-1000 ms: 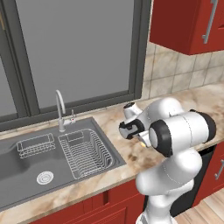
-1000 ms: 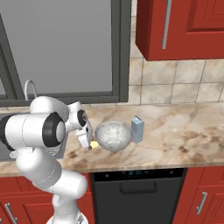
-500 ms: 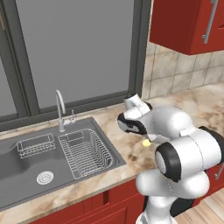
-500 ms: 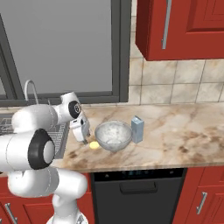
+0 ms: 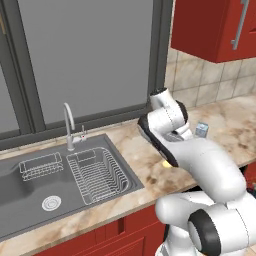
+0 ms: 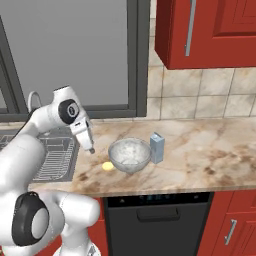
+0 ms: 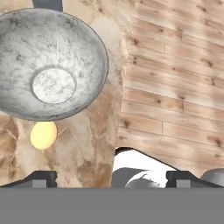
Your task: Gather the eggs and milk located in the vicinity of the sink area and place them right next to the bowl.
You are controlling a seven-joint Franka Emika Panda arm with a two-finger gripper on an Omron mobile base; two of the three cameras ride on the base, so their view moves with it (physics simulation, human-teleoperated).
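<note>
1 egg (image 6: 107,166) lies on the marble counter (image 6: 210,150) just beside the bowl (image 6: 130,154), on the bowl's sink-facing side; in the hand view the same yellow egg (image 7: 43,134) sits right below the bowl's rim (image 7: 54,63), close to it, though actual contact cannot be made out. In the left base view a sliver of yellow (image 5: 166,163) peeks out from behind the white arm.

The claw (image 6: 90,146) hangs above the counter between the sink (image 6: 55,157) and the bowl, fingers pointing down, with the egg lower and slightly toward the bowl from it. Its jaws stand wide apart and nothing is between them (the 2 dark fingertips (image 7: 41,178) sit far apart at the bottom of the hand view, with bare counter and floor showing beyond them). The egg lies off toward one fingertip rather than centred in the gap.

The milk (image 6: 157,147) stands upright just beside the bowl on the side away from the sink, and it shows past the arm in the left base view too (image 5: 201,130). The sink's (image 5: 60,175) wire racks (image 5: 97,172) hold no items, and the chrome faucet (image 5: 69,125) rises behind the basin.
</note>
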